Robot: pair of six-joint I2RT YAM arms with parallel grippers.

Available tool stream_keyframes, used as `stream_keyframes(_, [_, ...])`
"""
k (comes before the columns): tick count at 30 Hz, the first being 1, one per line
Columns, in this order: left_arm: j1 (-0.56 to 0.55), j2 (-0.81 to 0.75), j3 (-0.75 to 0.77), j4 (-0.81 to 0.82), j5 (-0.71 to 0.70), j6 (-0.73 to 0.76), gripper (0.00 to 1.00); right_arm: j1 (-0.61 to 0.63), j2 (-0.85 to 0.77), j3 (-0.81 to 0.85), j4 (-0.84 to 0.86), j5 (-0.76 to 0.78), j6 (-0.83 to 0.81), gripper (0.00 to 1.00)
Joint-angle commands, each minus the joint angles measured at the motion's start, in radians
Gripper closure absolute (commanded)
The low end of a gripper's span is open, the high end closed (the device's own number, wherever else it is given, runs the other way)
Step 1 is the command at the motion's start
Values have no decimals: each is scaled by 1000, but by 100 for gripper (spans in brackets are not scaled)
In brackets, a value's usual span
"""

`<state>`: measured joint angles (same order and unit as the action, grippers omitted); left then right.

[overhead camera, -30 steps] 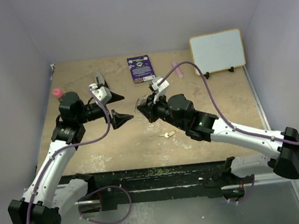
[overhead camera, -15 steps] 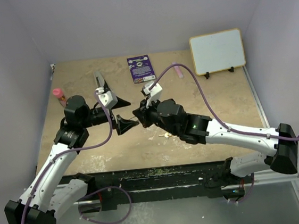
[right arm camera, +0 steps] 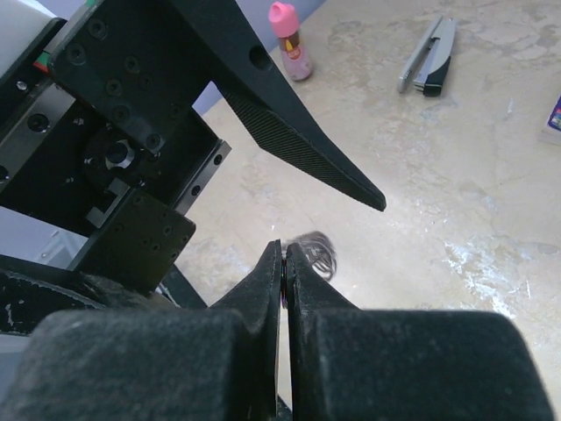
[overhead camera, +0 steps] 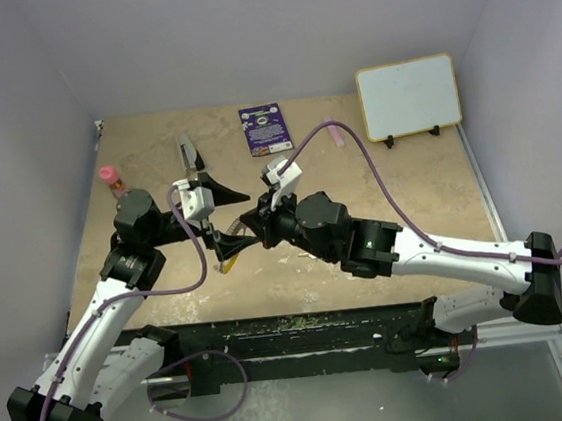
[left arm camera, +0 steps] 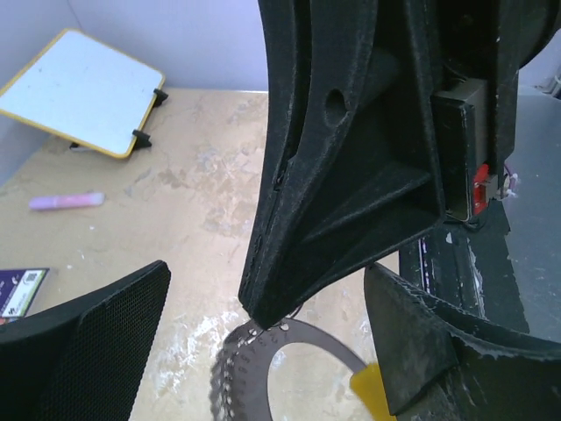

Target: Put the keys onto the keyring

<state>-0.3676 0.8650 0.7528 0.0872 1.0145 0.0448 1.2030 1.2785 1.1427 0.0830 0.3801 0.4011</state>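
My right gripper (overhead camera: 251, 226) is shut on the keyring (left arm camera: 250, 373), a curved grey band that hangs blurred below its tips. In the right wrist view the shut gripper (right arm camera: 285, 253) pinches the ring (right arm camera: 316, 250) at its edge. My left gripper (overhead camera: 243, 218) is open, its two fingers (left arm camera: 88, 351) on either side of the right gripper's tips and the ring. The ring's yellow end (left arm camera: 372, 392) shows at its lower right, beside the left gripper's right finger, and in the top view (overhead camera: 228, 264).
A grey-and-black oblong tool (overhead camera: 188, 152) and a pink-capped bottle (overhead camera: 109, 176) lie at the back left. A purple card (overhead camera: 266, 130), a pink marker (overhead camera: 333, 133) and a white board (overhead camera: 408, 97) stand at the back. The table's black front rail (overhead camera: 304, 334) runs below.
My right gripper has moved left with the ring, in between the left gripper's open fingers. The left gripper has come forward. The key that lay on the table is now partly hidden behind the right arm.
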Motion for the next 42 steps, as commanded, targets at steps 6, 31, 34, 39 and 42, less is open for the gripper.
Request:
stream_keyframes(6, [-6, -38, 11, 4, 69, 61, 16, 23, -82, 13, 67, 35, 19, 100])
stream_keyframes(31, [-7, -44, 48, 29, 172, 52, 75, 64, -125, -21, 95, 48, 25, 100])
stream_keyframes(34, [-7, -42, 44, 29, 170, 55, 78, 68, -129, -26, 102, 54, 22, 100])
stream_keyframes(39, [-8, -40, 34, 12, 173, 68, 72, 71, -143, -40, 115, 63, 20, 100])
stream_keyframes(42, [-8, -39, 35, 20, 171, 63, 73, 71, -145, -40, 118, 62, 17, 100])
